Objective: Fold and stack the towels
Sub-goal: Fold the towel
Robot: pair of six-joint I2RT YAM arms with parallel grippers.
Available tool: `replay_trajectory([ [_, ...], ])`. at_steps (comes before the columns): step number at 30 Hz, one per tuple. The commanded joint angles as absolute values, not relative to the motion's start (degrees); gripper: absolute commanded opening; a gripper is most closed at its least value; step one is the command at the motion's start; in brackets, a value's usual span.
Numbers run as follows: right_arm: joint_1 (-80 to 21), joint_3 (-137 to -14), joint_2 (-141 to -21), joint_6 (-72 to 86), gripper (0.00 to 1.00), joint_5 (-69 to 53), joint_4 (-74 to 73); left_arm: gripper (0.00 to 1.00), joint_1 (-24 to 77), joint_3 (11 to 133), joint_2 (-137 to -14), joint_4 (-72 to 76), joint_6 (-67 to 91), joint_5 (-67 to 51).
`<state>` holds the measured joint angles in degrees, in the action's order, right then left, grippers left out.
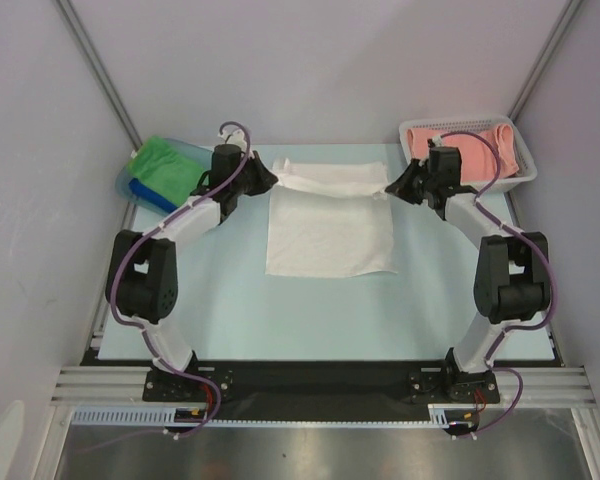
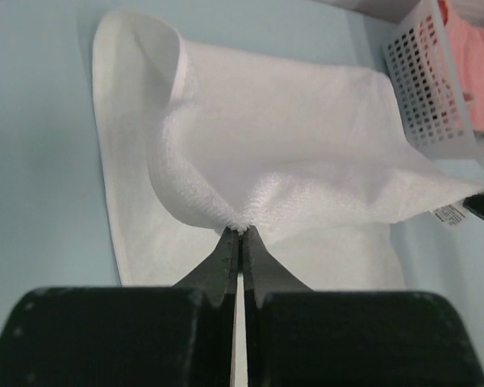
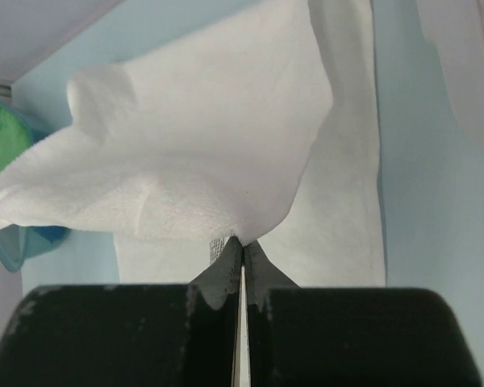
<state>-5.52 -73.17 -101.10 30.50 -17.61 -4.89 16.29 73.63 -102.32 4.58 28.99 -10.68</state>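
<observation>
Left claw (image 2: 240, 232) clenched on white towel (image 1: 330, 235), far corner | right claw (image 3: 242, 240) pinching the other | towel mid-table (image 1: 230, 300), far edge lifted | tip: carry both corners level, taut, onto near edge.

Ref: white towel (image 1: 330, 230), mid table (image 1: 240, 310). Near side: bare table, wide lane btwn arms. Left of towel: left arm (image 1: 195, 215), tray (image 1: 126, 186) w/ green towel (image 1: 165, 170) beyond. Right: right arm (image 1: 470, 215), basket (image 1: 529, 172) beyond at far corner. Far side: thin strip, then wall (image 1: 320, 70).
</observation>
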Motion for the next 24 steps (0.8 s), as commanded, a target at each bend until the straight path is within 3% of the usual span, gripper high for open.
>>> replay_trajectory([
  [1, -5.27, -68.83, -95.29, 30.94, 0.00, -18.81, -4.74, 0.00, 18.10, 69.72, -97.65, 4.22, 31.63, -11.25],
  [10, -5.19, -59.78, -90.09, 30.15, 0.00, -19.34, -8.35, 0.00, 21.36, 58.20, -93.34, 3.25, 35.33, -10.81],
  [24, -4.75, -51.42, -83.24, 28.92, 0.00, -19.60, -12.13, 0.03, 21.45, 51.25, -88.33, 0.79, 37.09, -12.30],
])
